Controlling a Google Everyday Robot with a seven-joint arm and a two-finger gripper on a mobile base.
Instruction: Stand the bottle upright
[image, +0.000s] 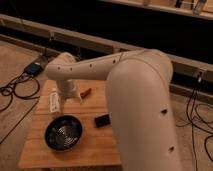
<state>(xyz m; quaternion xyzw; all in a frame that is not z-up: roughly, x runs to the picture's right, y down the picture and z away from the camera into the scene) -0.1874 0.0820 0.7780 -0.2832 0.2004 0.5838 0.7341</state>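
The bottle (54, 102) is slim and whitish with a pale label, at the left edge of the wooden table (85, 150). Its long axis runs up and down in the picture; I cannot tell whether it stands or lies. My gripper (68, 96) hangs under the wrist of the big white arm (100, 65), just right of the bottle and close to it. Whether it touches the bottle does not show.
A black bowl (63, 133) sits on the table in front of the bottle. A small black object (102, 120) lies right of the bowl. A small orange-brown thing (86, 92) lies right of the gripper. Cables (15, 92) trail on the floor at left.
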